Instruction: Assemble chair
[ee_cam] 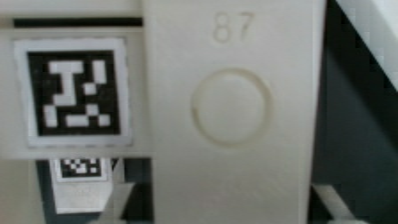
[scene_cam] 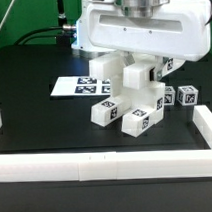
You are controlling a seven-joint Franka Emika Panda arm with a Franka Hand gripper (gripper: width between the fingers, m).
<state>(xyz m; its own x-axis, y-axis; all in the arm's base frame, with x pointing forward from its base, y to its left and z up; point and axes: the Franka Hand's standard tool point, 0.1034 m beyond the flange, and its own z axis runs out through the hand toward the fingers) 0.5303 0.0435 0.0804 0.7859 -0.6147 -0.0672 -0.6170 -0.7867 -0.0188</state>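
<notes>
Over the table (scene_cam: pixel 35 122) the hand (scene_cam: pixel 117 55) points straight down at the chair (scene_cam: pixel 129 96); its grip is on a white part.

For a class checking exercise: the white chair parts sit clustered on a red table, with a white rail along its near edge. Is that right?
No: the table is black, not red, as the exterior view shows. The white chair parts do sit clustered on it, with a white rail along its near edge.

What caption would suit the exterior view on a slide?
Robot arm over a cluster of white, tagged chair parts on a black table, marker board nearby.
</notes>
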